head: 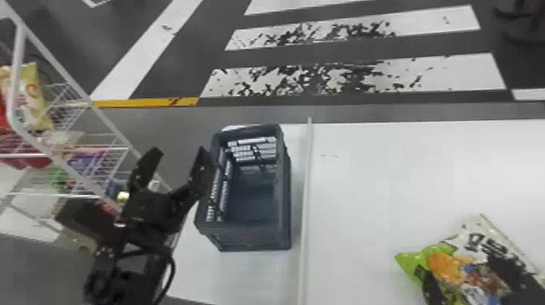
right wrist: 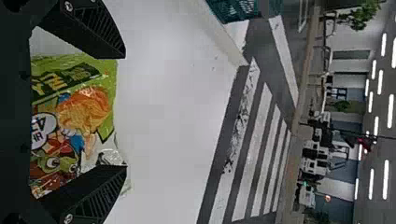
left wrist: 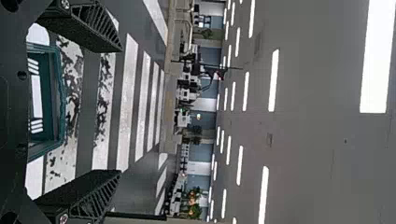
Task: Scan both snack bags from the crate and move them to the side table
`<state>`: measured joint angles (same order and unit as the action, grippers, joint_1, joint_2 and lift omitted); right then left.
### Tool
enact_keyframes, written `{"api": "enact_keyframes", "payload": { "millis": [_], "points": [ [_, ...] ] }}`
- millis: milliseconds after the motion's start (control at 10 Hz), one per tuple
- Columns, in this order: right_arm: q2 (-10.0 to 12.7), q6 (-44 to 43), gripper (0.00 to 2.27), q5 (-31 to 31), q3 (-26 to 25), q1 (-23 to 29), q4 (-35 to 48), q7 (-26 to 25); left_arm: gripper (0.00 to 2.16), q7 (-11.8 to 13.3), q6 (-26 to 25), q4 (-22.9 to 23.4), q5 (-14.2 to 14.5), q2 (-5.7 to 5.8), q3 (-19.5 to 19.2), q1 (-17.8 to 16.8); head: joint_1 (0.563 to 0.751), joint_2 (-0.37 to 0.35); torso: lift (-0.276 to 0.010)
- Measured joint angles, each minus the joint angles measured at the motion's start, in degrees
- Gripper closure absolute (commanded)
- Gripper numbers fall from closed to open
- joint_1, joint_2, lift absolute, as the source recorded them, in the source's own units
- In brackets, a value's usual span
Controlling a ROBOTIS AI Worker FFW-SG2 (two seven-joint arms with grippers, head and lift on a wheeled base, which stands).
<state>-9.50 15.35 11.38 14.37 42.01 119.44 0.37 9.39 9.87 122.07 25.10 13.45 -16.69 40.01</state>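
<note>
The snack bags (head: pixel 454 263) were seen on the side table (head: pixel 385 174), well right of its left edge; they were faced by the nearer right gripper (right wrist: pixel 125 112), its fingers spread; backing straight off was judged next.

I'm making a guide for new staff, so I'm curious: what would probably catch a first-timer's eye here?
Probably the loud green-and-orange snack packaging on the white table, at the head view's lower right. Next might come the worn white floor stripes beyond the table, then the blue-grey crate near the middle, with the open left gripper just to its left.
</note>
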Motion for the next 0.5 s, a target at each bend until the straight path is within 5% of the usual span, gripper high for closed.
{"api": "enact_keyframes", "payload": {
  "millis": [200, 500],
  "points": [
    [-3.0, 7.2, 0.08, 7.5, 7.8, -1.0, 0.3, -6.5, 0.07, 0.5, 0.3, -0.5, 0.5, -0.07, -0.6, 0.2, 0.695, 0.350, -0.029],
    [-4.4, 14.9, 0.08, 13.2, 14.4, -1.5, 0.8, -11.7, 0.07, 1.7, 0.2, -1.3, 0.6, -0.43, -0.1, -0.3, 0.695, 0.350, -0.029]
  ]
}}
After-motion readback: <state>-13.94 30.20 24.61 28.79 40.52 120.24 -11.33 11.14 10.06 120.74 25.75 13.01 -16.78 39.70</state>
